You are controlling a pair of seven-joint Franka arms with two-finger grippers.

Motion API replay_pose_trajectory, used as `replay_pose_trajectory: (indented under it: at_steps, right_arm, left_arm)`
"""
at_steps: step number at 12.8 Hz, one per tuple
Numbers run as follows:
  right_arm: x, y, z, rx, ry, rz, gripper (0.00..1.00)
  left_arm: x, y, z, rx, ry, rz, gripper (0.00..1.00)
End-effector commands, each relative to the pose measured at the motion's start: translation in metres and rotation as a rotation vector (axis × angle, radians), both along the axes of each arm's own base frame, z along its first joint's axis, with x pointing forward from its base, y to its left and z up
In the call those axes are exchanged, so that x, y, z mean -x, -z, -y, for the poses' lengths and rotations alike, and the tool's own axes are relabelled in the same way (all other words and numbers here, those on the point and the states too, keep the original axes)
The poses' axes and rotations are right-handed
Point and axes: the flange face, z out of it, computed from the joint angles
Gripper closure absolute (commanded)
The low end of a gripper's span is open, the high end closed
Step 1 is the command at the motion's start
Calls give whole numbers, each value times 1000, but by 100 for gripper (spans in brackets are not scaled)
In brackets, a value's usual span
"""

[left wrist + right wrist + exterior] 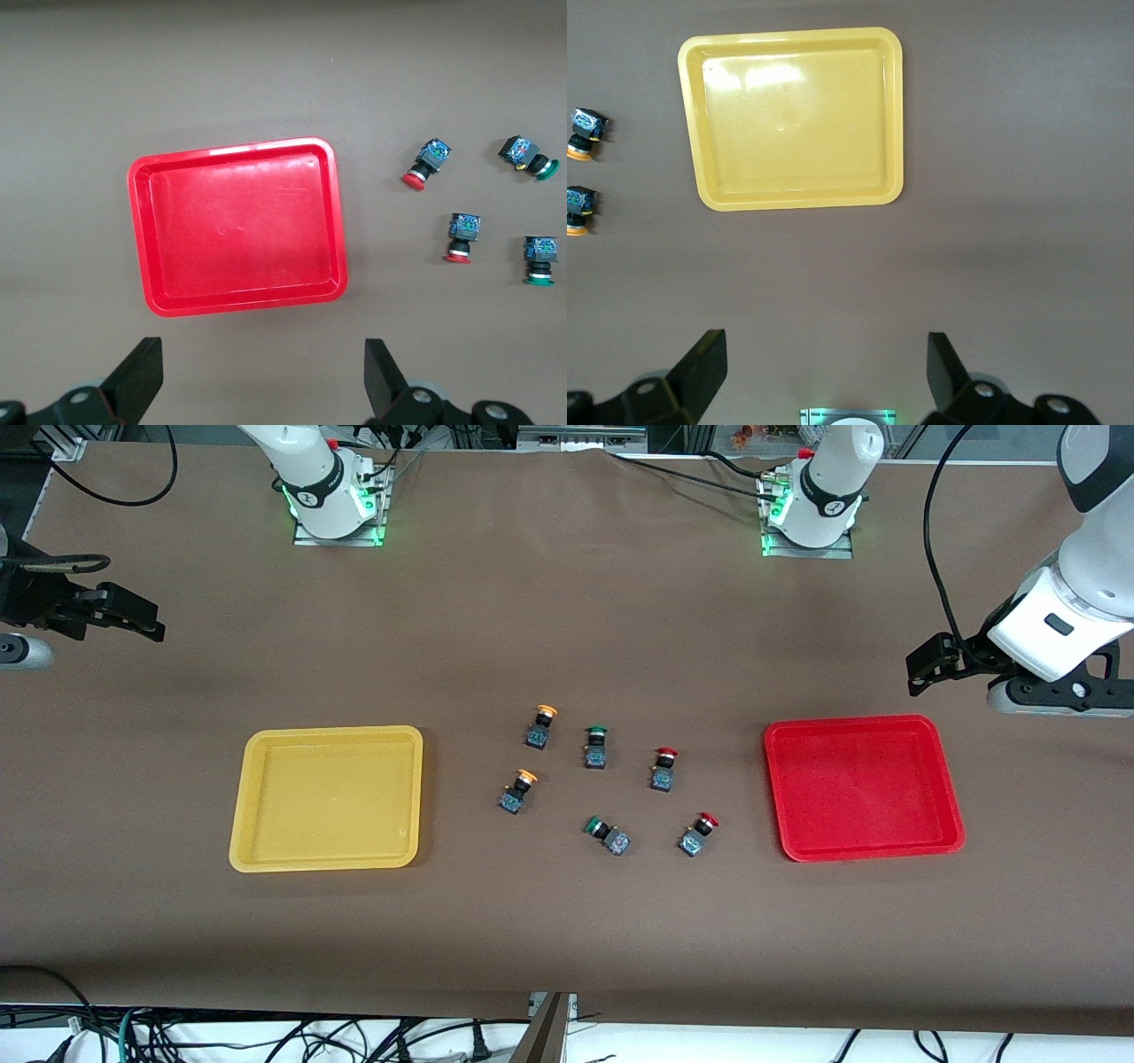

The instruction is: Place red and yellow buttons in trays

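Brown cloth covers your table [567,602]. From the front camera, you have the yellow tray [257,797] toward the right arm's end and the red tray [948,797] toward the left arm's end, with six buttons loose between them: two yellow buttons [541,726] [518,791] nearest the yellow tray, two red buttons [664,768] [698,833] nearest the red tray, two green buttons [595,747] [607,833] in the middle. Your left gripper [926,664] waits over bare cloth by the red tray; your right gripper [133,615] waits at its own end.

Left wrist view: fingers [142,376] spread wide, holding nothing (red tray and both red caps in sight).

Right wrist view: fingers [700,367] likewise apart and empty, over bare cloth by the yellow tray.
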Motion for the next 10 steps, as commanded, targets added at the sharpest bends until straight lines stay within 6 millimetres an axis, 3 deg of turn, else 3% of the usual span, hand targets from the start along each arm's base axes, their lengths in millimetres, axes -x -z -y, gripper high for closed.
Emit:
replay_pose_trajectory:
  at_steps: [1,10]
  right_arm:
    - [0,-5,1,-15,-4,7,0]
    - [-3,-2,7,-13,5,5,0]
  left_arm:
    - [-5,-6,0,12,9,5,0]
    - [-5,-6,0,12,9,5,0]
